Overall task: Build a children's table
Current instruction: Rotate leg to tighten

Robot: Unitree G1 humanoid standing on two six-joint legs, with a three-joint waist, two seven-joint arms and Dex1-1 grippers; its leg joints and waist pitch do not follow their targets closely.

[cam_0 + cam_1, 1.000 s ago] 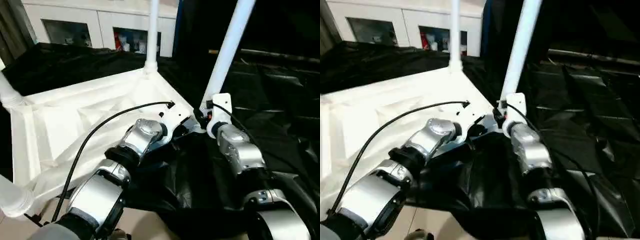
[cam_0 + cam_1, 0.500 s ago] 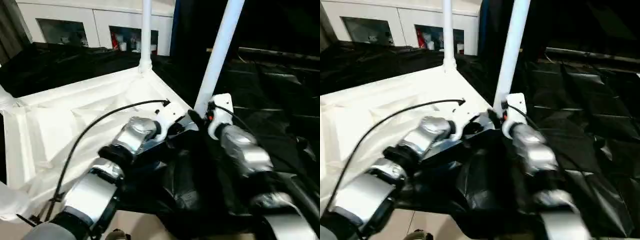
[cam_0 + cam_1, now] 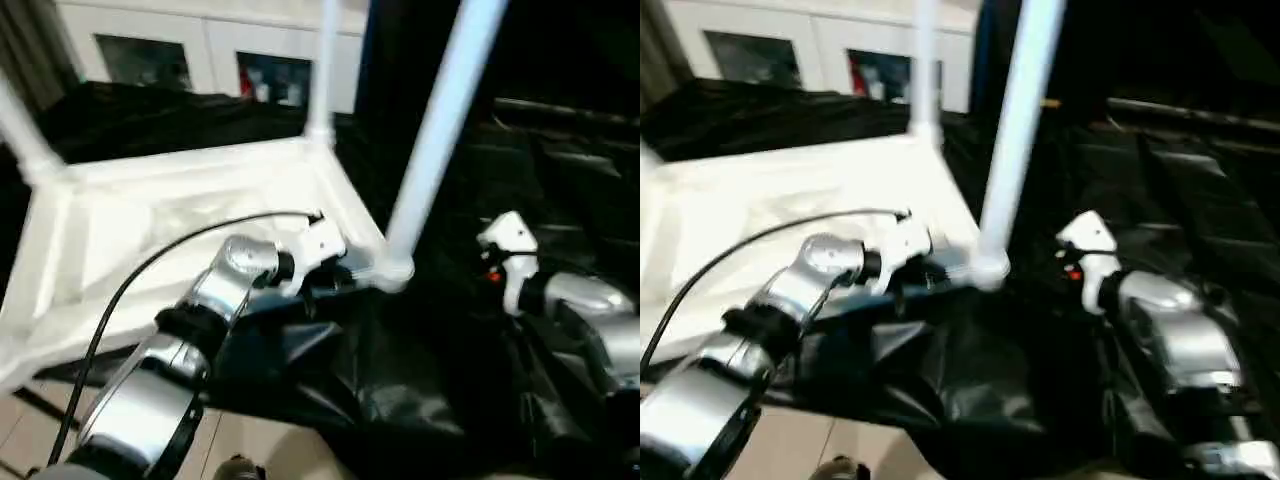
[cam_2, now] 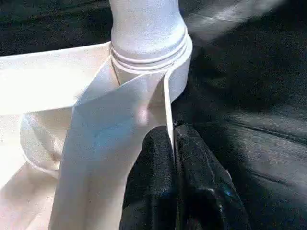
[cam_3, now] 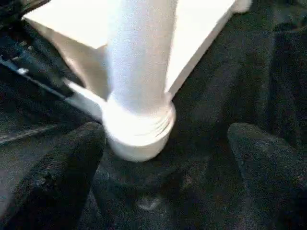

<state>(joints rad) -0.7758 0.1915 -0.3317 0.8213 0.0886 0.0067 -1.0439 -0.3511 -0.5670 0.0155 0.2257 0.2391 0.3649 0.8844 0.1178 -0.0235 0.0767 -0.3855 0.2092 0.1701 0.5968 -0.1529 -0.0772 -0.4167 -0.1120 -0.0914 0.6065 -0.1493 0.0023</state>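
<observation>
The white tabletop (image 3: 150, 215) lies upside down on black cloth, ribbed underside up. Legs stand in its corner sockets: the near right leg (image 3: 435, 130) rises from its round socket (image 3: 393, 272), a far leg (image 3: 322, 70) stands behind, and another leg (image 3: 20, 130) at the left. My left gripper (image 4: 172, 139) is shut on the thin rim of the tabletop (image 4: 168, 96) right beside that near socket (image 4: 148, 57). My right gripper (image 5: 165, 139) is open, its fingers (image 5: 62, 167) spread wide on either side of the socket (image 5: 139, 129) without touching it. Its wrist (image 3: 512, 240) sits to the right of the leg.
Crumpled black cloth (image 3: 420, 390) covers the ground around and under the tabletop. A white cabinet (image 3: 200, 45) with glass doors stands at the back. Pale floor (image 3: 20, 440) shows at the near left. A black cable (image 3: 150, 270) runs along my left forearm.
My right gripper has opened wide, let go of the near right leg and drawn back to the right of it. The left gripper has stayed clamped on the rim. The camera has shifted.
</observation>
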